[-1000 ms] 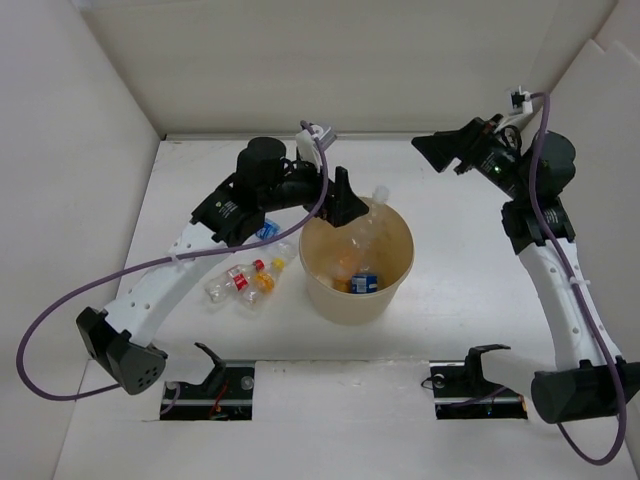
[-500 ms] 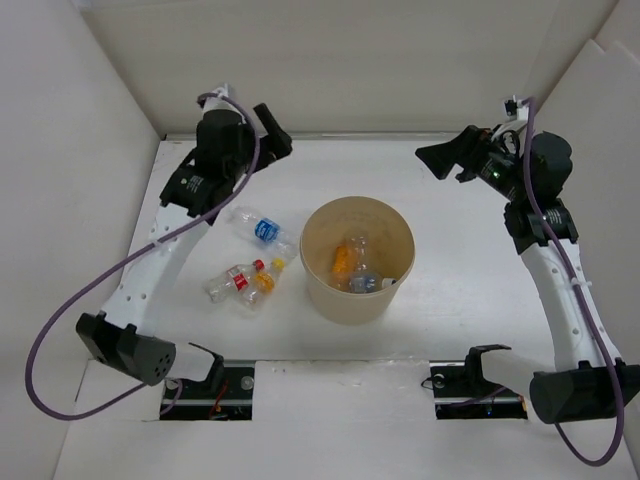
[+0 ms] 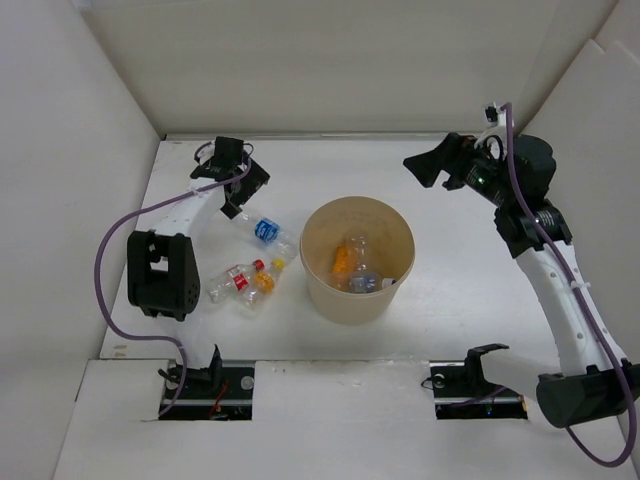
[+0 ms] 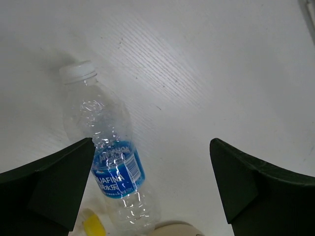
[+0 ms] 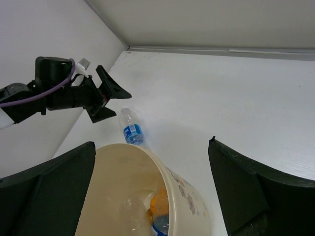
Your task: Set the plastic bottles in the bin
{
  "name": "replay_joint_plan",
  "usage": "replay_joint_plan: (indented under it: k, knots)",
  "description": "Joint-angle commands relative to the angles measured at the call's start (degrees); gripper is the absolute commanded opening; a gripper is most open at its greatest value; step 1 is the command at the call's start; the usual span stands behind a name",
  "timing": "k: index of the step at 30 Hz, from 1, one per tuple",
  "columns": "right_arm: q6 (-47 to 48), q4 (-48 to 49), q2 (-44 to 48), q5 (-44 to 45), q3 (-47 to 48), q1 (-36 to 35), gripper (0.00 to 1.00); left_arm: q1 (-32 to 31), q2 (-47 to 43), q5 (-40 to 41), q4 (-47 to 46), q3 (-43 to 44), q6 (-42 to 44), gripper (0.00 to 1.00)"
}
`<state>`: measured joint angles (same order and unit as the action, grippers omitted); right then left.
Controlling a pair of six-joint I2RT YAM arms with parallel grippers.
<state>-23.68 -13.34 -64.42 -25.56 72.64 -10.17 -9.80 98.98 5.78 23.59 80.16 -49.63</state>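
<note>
The beige bin (image 3: 345,305) stands mid-table with three plastic bottles inside: an orange one (image 3: 342,260), a clear one (image 3: 358,245) and a blue-labelled one (image 3: 366,283). Three more lie left of it: a blue-labelled bottle (image 3: 264,229), a red-labelled one (image 3: 232,280) and an orange-yellow one (image 3: 263,281). My left gripper (image 3: 243,192) is open and empty, low over the cap end of the blue-labelled bottle (image 4: 115,172), which lies by its left finger. My right gripper (image 3: 425,168) is open and empty, raised behind and right of the bin (image 5: 182,172).
White walls enclose the table on the left, back and right. The left arm's folded elbow (image 3: 155,275) sits left of the red-labelled bottle. Two dark mounts (image 3: 470,375) stand at the near edge.
My left gripper left the bin's rim, where a clear bottle dropped in, swung to the back left and came down over the blue-labelled bottle. My right gripper lowered slightly.
</note>
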Motion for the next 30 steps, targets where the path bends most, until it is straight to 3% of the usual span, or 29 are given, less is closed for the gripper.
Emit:
replay_joint_plan:
  k: [1,10,14,18,20,22,24,30]
  knots:
    - [1.71,-0.98,2.63,2.27,4.08,-1.25,1.0,0.13,-0.28,-1.21,-0.57,0.52,-3.11,1.0]
    - [2.24,-2.39,3.69,2.27,5.23,-1.78,1.0,0.13,2.97,1.95,-1.27,-5.71,-8.46,1.0]
    - [2.24,-2.92,3.69,2.27,5.23,-1.78,1.0,0.66,7.27,0.64,-4.16,-7.56,-8.47,0.94]
    - [1.71,-2.92,3.69,2.27,5.23,-2.31,1.0,1.19,10.26,-0.51,-7.06,-7.66,-8.47,0.78]
    - [1.71,-2.92,3.16,2.27,5.23,-2.83,1.0,1.19,11.84,-1.73,-7.07,-6.25,-7.95,0.63]
    - [1.19,-2.92,2.64,2.27,5.93,-3.36,1.0,1.72,13.87,-2.27,-7.07,-3.63,-7.94,0.24]
    - [1.18,-3.44,2.11,3.58,8.03,-3.98,1.0,1.72,13.87,-3.4,-6.37,-1.77,-7.94,0.0]
    - [3.81,-8.61,-2.27,3.69,16.82,-5.73,1.0,1.72,6.77,-7.53,-12.95,5.08,-3.38,0.0]
